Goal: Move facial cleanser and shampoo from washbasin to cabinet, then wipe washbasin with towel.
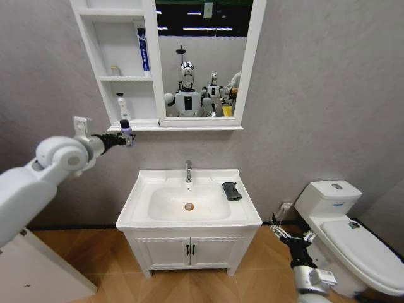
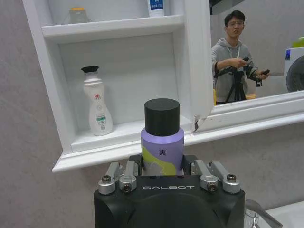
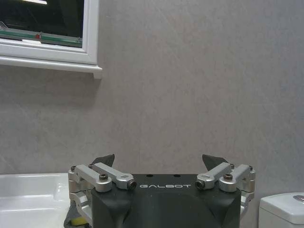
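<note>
1. Purple bottle point(image 2: 162, 142) with a black cap is sitting upright in the left gripper point(image 1: 127, 134), whose fingers are closing on its sides; the gripper is holding it out just in front of the cabinet point(image 1: 119, 76), level with the lowest shelf and near its front edge.
2. White bottle point(image 2: 97, 104) with a black top is standing on that lowest shelf, toward its left side, apart from the purple bottle.
3. On the shelf above, a blue and white tube point(image 1: 144, 52) is standing against the divider next to the mirror point(image 1: 202, 57), and a small clear jar point(image 1: 115, 71) with a yellow lid is sitting further left.
4. Dark towel point(image 1: 231, 190) is lying folded on the right rim of the washbasin point(image 1: 146, 214), beside the oval bowl and to the right of the faucet point(image 1: 188, 170).
5. Right gripper point(image 1: 293, 235) is hanging low beside the vanity point(image 1: 189, 251), between it and the toilet point(image 1: 347, 233), with its fingers spread apart and nothing between them.
6. In the right wrist view, the right gripper is pointing at the grey wall point(image 3: 199, 85), with the basin's edge at one side.
</note>
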Motion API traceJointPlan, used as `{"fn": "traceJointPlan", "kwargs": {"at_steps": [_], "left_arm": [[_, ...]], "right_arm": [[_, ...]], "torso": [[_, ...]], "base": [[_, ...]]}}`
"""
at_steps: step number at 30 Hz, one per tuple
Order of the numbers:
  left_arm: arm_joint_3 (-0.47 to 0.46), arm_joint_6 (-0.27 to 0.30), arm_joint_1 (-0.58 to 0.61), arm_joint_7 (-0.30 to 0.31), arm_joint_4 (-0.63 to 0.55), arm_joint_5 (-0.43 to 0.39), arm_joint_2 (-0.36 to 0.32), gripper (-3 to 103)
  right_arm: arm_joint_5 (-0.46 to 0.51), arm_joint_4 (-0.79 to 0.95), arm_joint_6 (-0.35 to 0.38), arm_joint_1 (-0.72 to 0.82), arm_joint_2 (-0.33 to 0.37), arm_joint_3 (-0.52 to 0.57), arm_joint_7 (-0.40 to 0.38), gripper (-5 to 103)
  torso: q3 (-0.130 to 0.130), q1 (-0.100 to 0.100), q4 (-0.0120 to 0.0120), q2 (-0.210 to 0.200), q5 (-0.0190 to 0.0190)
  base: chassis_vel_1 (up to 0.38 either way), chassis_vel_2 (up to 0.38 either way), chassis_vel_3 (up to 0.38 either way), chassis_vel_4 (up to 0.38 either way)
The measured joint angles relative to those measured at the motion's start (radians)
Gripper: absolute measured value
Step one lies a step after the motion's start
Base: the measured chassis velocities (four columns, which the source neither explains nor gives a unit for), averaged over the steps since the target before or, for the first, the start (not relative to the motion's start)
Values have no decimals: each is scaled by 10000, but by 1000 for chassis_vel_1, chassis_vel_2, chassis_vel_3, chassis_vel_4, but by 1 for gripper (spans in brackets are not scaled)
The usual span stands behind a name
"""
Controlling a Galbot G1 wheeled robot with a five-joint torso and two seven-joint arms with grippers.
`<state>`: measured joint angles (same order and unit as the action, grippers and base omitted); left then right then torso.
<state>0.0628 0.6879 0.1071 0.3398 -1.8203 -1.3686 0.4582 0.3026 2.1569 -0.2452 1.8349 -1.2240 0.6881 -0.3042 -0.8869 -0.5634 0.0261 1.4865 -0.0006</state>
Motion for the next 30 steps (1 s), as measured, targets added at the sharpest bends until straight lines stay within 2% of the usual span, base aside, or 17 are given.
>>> {"fn": "traceJointPlan", "kwargs": {"at_steps": [1,5,6,8,10,12,20,21,22,24,26,30], "left_arm": [[0,0,0,0,0,0,0,43],[1440,335,-2186,467,923,-946,772,43],[1440,335,-2186,467,923,-946,772,43],[2348,445,-3172,747,1538,-1260,1308,43],[2539,452,-3368,781,1709,-1266,1427,43],[3212,441,-4104,799,2514,-1093,1955,43],[3950,288,-4693,147,3850,104,2694,43],[4068,281,-4794,84,4277,280,2956,43],[4068,281,-4794,84,4277,280,2956,43],[4192,309,-5027,27,5040,425,3407,43],[4210,322,-5066,23,5144,430,3472,43],[4429,423,-5520,-47,6202,454,4142,43]], "right_arm": [[0,0,0,0,0,0,0,100],[32,32,-11,-2,63,39,5,100],[32,32,-11,-2,63,39,5,100],[85,38,-15,-1,67,53,9,100],[94,38,-17,0,67,59,9,100],[130,22,-46,-1,51,81,23,100],[143,-57,-137,17,-34,101,65,100],[143,-59,-149,24,-37,102,73,100],[143,-59,-149,24,-37,102,73,100],[165,-59,-158,25,-28,130,75,100],[170,-59,-159,26,-25,138,75,100],[180,-57,-174,46,-25,181,76,100]], "torso": [[0,0,0,0,0],[0,-1,3,0,7],[0,-1,3,0,7],[-1,-2,6,0,7],[-1,-2,7,0,8],[-1,-3,6,0,8],[-1,-2,1,0,6],[-1,-2,2,-1,5],[-1,-2,2,-1,5],[-1,-3,3,-1,5],[-1,-3,3,-1,5],[-1,-2,2,0,6]], "base": [[0,0,0,0],[0,0,0,0],[0,0,0,0],[0,0,0,0],[0,0,0,0],[0,0,0,0],[0,0,0,0],[0,0,0,0],[0,0,0,0],[0,0,0,0],[0,0,0,0],[0,0,0,0]]}}
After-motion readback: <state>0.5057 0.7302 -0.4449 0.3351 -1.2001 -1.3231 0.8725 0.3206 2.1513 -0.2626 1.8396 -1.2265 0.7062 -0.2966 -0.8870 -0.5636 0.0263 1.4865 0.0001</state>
